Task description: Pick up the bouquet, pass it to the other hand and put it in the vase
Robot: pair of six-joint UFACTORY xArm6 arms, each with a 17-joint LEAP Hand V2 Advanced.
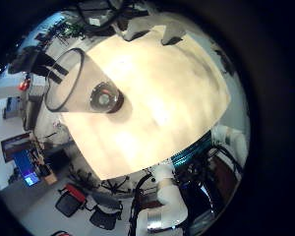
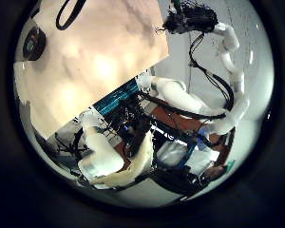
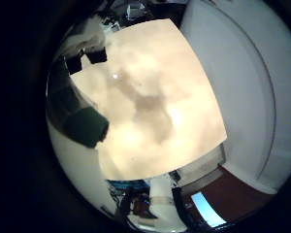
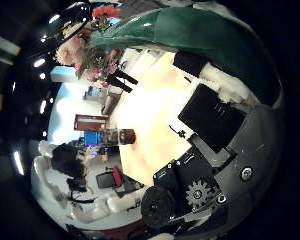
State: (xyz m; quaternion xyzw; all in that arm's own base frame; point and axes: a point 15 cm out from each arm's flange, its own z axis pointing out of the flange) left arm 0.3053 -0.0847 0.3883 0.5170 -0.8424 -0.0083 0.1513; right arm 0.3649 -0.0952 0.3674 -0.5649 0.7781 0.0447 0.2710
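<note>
Over the table — bouquet in right hand.

The vase is standing upright on the table, near its edge. The bouquet is lying across the right hand, held above the table.

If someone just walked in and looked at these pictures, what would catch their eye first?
Probably the bouquet, its pink and red flowers and green wrapping filling much of the right thumb side palm view, close against the right hand. Next, the clear glass vase standing on the pale table, seen from above in the left little finger side palm view.
</note>
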